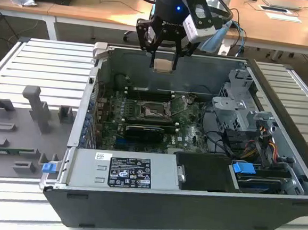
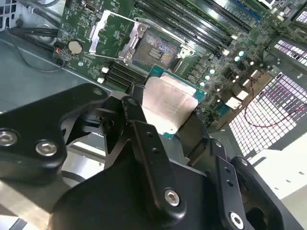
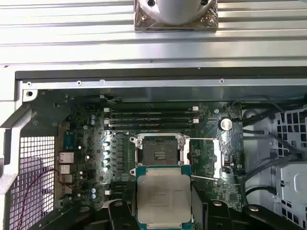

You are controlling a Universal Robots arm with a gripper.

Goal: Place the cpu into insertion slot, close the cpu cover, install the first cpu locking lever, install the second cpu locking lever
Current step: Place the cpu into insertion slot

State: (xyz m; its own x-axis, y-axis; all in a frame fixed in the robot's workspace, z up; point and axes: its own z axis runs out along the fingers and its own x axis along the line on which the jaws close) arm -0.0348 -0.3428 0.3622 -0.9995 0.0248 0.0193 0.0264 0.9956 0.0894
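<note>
- Grip on the cpu (image 1: 163, 65): we see the gripper (image 1: 163, 61) pinching the chip by two opposite edges, one black finger on each side.
- In the exterior view the cpu hangs in the air at twelve o'clock from the insertion slot (image 1: 155, 111). It is near the case's rear wall and well apart from the board.
- In both wrist views the cpu (image 3: 164, 199) shows its pale silvery top and thin green border. It is held flat and touches nothing but the fingers (image 2: 135, 112).
- The insertion slot (image 3: 159, 149) lies uncovered, and we can see its dark centre inside the silver rim.
- The cpu cover (image 3: 224, 157) is swung open, off the socket and just beside it. We also find it in the second wrist view (image 2: 98, 31).
- Two thin wire levers (image 3: 204, 140) stand released, running from the slot's rim toward the open cover.
- A round coin battery (image 3: 225, 123) sits on the green board near the open cover.
- Long memory slots (image 3: 151, 115) run alongside the socket.
- In the exterior view a black card (image 1: 145, 130) lies at six o'clock from the slot, and a silver power supply (image 1: 120, 171) sits further along the same line.
- A grey drive cage (image 1: 237, 108) stands at three o'clock from the slot.
- A grey fixture tray (image 1: 13, 136) rests on the slatted table (image 1: 40, 63) at nine o'clock from the computer case (image 1: 189, 208).
</note>
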